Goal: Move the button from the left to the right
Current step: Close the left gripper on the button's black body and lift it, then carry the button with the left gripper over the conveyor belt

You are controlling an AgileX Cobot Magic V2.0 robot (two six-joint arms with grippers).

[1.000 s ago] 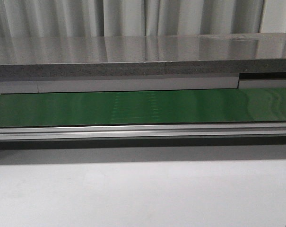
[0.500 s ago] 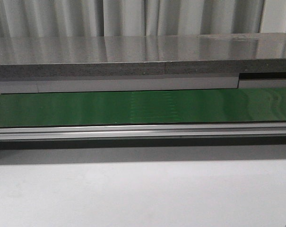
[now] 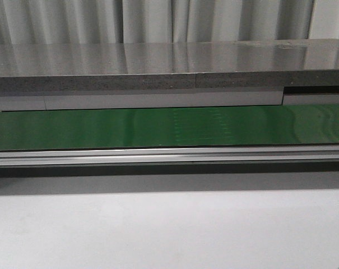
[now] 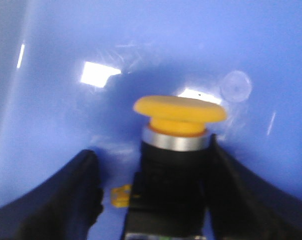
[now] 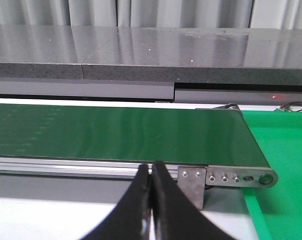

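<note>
The front view is mostly a long green conveyor belt (image 3: 169, 128) running across the middle of the frame, a grey stone-look shelf (image 3: 158, 67) above it and a pale tabletop (image 3: 169, 230) filling the lower part. No arms show there.

In the right wrist view the belt ends at centre right in a silver metal end bracket (image 5: 225, 177), with a bright green mat (image 5: 285, 165) at the right edge. The right claw (image 5: 151, 200) sits bottom centre with its two black fingers pressed together, holding nothing.

The left wrist view is filled by a glossy blue plastic bin (image 4: 66, 60). The small push button with a yellow-orange mushroom cap and black body (image 4: 178, 150) lies on its side at lower centre, between the spread fingers of the left claw (image 4: 155, 200). The right finger looks to be touching the body, the left finger is apart from it.
</note>
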